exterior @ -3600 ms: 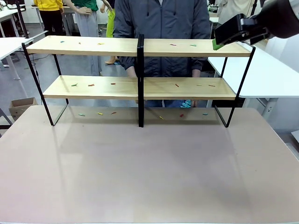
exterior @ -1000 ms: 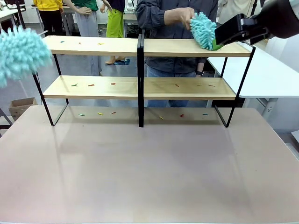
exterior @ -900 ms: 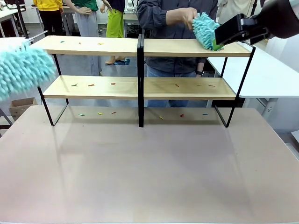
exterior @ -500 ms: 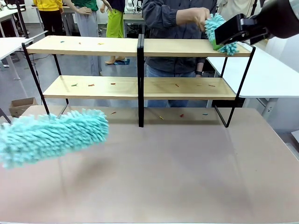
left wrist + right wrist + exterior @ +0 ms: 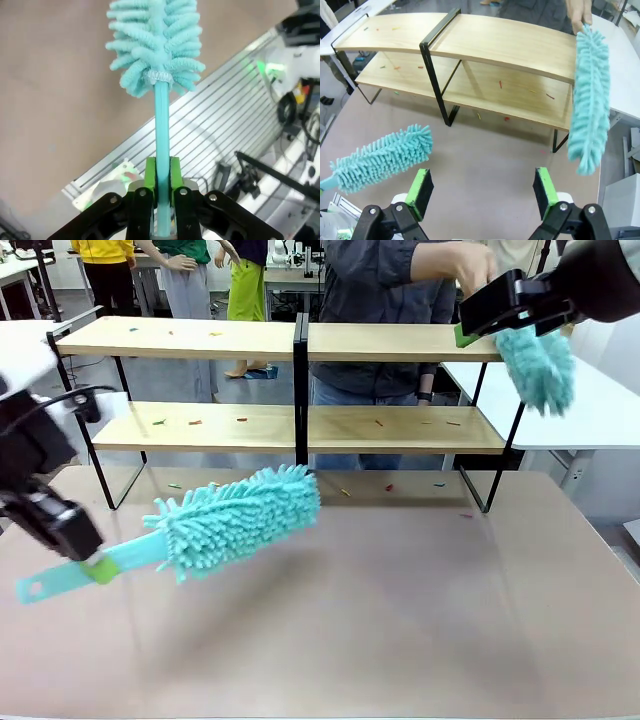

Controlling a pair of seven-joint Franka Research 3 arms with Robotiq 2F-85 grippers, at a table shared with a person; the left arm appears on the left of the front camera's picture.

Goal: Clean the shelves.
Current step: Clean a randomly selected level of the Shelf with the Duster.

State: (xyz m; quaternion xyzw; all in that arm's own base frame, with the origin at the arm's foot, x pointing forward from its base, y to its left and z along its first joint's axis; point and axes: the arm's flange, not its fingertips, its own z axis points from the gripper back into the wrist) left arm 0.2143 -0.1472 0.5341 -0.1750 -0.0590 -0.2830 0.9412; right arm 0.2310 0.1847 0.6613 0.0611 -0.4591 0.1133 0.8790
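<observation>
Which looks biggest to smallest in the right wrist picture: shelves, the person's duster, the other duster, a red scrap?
1. shelves
2. person's duster and other duster: look alike, at different nearness, so unranked
3. red scrap

Bright even light, wide-angle bowing.

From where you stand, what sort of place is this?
Probably a robotics lab: the left black, green-padded gripper holds a fluffy teal duster near a two-tier wooden rack; white worktables around.
</observation>
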